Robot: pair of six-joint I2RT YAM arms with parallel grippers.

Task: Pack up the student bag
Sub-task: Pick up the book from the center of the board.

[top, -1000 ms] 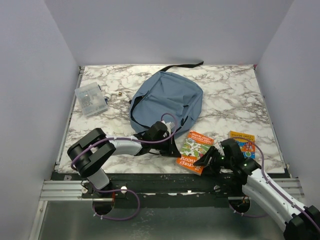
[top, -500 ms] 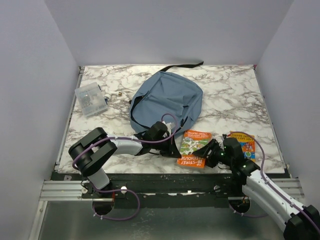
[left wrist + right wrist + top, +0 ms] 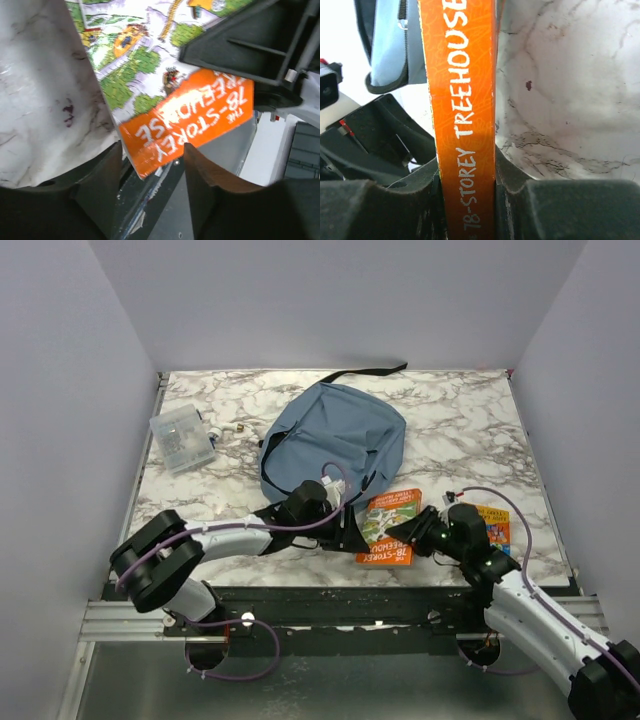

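Marbled tabletop, grey walls on three sides. From above, the student bag (image 3: 335, 435) lies flat at mid-table, and I cannot tell whether it is unzipped. Nothing looks packed yet. An orange-edged book (image 3: 390, 527) stands tilted just beside the bag's near edge, between the left gripper (image 3: 348, 532) and the right gripper (image 3: 418, 540). A second book (image 3: 492, 525) lies flat to its right, and a clear plastic box (image 3: 182, 438) sits well apart at far left (neither one is touched).

Left wrist view: the jaws stand apart, the book's orange corner between them, unpinched.

Right wrist view: the fingers (image 3: 395, 205) clamp the book's spine on both sides, with the bag just beyond.

I judge the packing barely begun: both books, and likely the box, remain.
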